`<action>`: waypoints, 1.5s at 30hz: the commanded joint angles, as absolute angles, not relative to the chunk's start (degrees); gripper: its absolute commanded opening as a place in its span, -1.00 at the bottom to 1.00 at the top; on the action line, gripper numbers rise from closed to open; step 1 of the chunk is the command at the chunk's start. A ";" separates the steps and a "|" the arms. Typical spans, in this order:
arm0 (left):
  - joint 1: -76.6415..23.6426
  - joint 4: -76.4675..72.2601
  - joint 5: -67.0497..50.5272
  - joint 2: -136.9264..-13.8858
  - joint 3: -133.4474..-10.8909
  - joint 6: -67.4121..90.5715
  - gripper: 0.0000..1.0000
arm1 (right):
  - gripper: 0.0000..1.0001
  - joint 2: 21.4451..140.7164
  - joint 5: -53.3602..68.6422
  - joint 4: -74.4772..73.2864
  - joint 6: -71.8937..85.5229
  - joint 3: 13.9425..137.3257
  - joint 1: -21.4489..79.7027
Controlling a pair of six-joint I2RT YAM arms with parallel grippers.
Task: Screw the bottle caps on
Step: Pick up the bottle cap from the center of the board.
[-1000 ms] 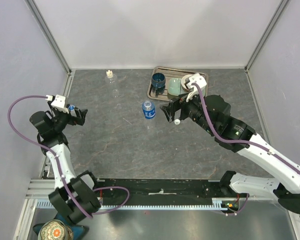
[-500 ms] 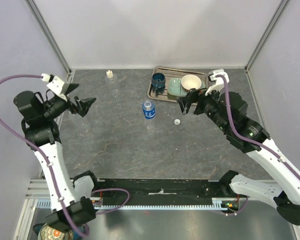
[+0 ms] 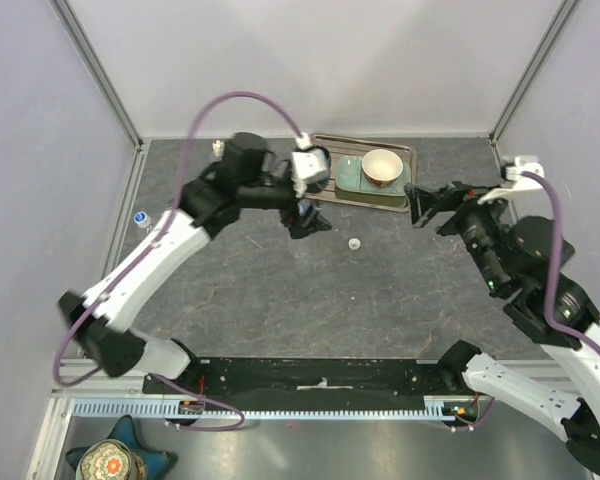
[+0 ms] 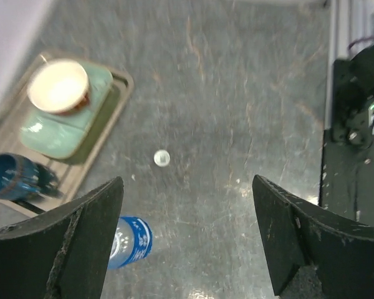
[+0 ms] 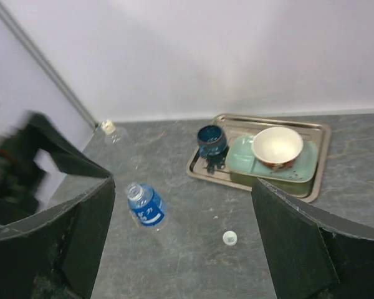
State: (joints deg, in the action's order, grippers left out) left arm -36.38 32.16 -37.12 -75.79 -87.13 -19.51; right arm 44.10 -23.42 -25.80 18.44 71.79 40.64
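An uncapped bottle with a blue label (image 5: pixel 146 205) stands mid-table. In the left wrist view this bottle (image 4: pixel 128 242) sits just inside the left finger (image 4: pixel 81 237). My left gripper (image 4: pixel 186 187) is open above it, reaching over the middle (image 3: pixel 307 215) and covering the bottle in the top view. One white cap (image 3: pixel 354 243) lies loose on the table, right of the bottle (image 5: pixel 229 237) (image 4: pixel 162 158). My right gripper (image 3: pixel 418 205) is open and empty, raised off to the right (image 5: pixel 182 187). A clear bottle with a cream cap (image 5: pixel 109 129) stands at the back left.
A metal tray (image 3: pixel 408 155) at the back holds a green plate (image 5: pixel 249 163), a white bowl (image 3: pixel 382 167) and a dark blue cup (image 5: pixel 210 140). A clear bottle with a blue cap stands by the left wall.
My left arm has swung from the left wall across to the middle, over the blue-labelled bottle. My right arm has pulled back to the right, away from the loose cap.
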 commanded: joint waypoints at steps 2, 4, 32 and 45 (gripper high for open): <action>-43.58 37.53 -25.06 -89.71 -94.82 -27.16 0.79 | 0.89 37.98 -33.92 -26.19 19.60 73.22 40.43; -45.17 37.53 -22.77 -96.72 -98.76 -27.25 0.79 | 0.85 36.13 -35.67 -26.02 20.04 72.60 40.43; -47.64 28.66 -4.40 -128.32 -105.82 -25.57 0.15 | 0.72 35.94 -32.35 -23.73 16.00 75.41 40.43; -47.02 25.58 -4.75 -131.57 -104.94 -25.66 0.22 | 0.72 37.26 -31.20 -23.55 16.79 75.59 40.43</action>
State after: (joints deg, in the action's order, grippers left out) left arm -47.46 28.42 -4.60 -131.15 -104.27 -23.90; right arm 36.58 -31.83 -24.47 16.75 74.06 40.60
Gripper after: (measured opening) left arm 0.602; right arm 0.863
